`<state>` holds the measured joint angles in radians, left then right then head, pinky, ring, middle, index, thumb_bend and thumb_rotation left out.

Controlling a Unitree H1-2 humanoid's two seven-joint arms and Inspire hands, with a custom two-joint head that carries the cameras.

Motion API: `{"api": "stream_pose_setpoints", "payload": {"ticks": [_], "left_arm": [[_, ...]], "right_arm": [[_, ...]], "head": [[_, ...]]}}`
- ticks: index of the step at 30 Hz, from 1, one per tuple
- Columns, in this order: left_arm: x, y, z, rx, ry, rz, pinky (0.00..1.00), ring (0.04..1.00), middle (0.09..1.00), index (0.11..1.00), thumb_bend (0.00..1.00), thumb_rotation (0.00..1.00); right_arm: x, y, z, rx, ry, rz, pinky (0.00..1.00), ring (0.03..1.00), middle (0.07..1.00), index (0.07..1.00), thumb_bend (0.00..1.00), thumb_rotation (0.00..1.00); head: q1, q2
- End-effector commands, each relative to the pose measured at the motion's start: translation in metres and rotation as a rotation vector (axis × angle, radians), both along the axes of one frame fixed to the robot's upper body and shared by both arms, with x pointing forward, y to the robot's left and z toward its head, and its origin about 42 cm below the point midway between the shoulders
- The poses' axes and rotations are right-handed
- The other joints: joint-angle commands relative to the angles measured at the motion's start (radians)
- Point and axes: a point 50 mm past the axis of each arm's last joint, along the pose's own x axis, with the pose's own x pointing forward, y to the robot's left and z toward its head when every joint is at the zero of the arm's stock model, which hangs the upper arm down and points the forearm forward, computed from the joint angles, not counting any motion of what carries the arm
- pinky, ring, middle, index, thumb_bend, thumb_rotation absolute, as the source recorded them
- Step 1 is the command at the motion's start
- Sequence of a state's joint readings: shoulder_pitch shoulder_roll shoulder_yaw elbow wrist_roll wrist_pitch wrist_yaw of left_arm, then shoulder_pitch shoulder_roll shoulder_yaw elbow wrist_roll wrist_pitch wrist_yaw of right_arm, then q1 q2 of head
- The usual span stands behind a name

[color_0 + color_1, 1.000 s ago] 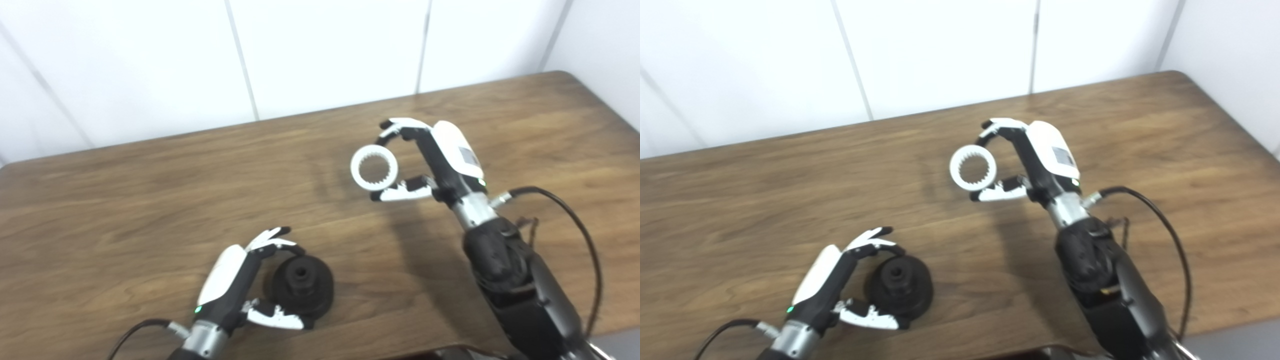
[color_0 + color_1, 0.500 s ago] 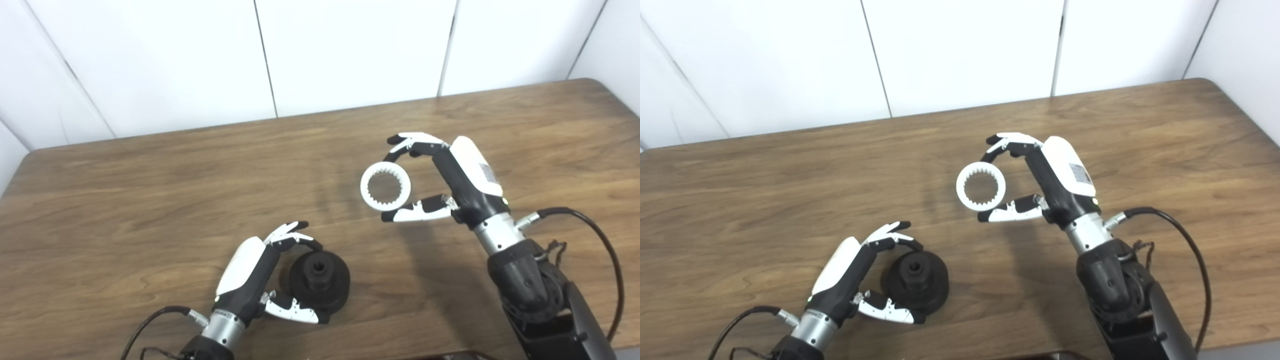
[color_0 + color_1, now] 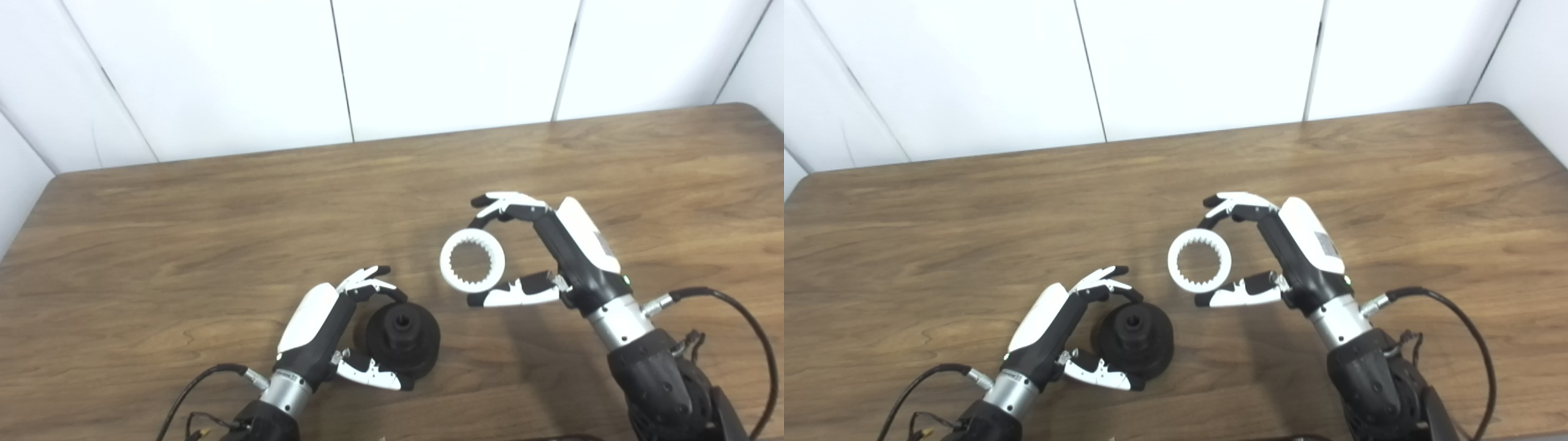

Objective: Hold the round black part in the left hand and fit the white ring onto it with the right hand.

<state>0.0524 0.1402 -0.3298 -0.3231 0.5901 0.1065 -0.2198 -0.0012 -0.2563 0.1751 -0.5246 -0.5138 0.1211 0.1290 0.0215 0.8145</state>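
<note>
The round black part (image 3: 403,340), with a hole in its top, sits on the wooden table (image 3: 184,233) near the front edge. My left hand (image 3: 321,331) is shut on it, fingers (image 3: 367,285) curled over its far rim and thumb along its near side. A white ring (image 3: 445,263) with inner teeth hangs in the air up and to the right of the black part. My right hand (image 3: 566,251) is shut on that ring, pinching it between fingers above and thumb below. A gap separates the ring from the black part.
A white panelled wall (image 3: 453,61) runs along the table's far edge. Black cables trail from both wrists, one looping at the right (image 3: 741,306) and one at the bottom left (image 3: 196,380).
The camera view has shifted. My right hand has carried the white ring down and closer to the black part. The left hand keeps its hold on the part.
</note>
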Motion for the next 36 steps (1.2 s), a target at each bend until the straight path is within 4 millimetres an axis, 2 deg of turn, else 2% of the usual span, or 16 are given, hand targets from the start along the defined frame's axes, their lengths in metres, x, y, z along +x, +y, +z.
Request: {"api": "stream_pose_setpoints", "payload": {"ticks": [1,15,36], "left_arm": [[0.005,-0.007,0.004,-0.002,-0.012,-0.016,0.78,0.935,0.909,0.574,0.93,0.17],[0.006,-0.012,0.004,-0.004,-0.012,-0.019,0.8,0.936,0.909,0.576,0.93,0.17],[0.005,-0.018,0.005,-0.004,-0.023,-0.015,0.81,0.93,0.905,0.571,0.93,0.18]], "right_arm": [[-0.006,0.011,0.017,0.018,-0.093,0.068,0.75,0.801,0.771,0.483,0.52,0.14],[-0.018,0.036,0.001,0.022,-0.032,0.145,0.7,0.812,0.768,0.482,0.52,0.14],[-0.011,0.063,-0.022,0.048,0.054,0.182,0.67,0.812,0.78,0.483,0.52,0.14]], "head": [[0.002,0.001],[0.019,0.01],[0.059,0.025]]}}
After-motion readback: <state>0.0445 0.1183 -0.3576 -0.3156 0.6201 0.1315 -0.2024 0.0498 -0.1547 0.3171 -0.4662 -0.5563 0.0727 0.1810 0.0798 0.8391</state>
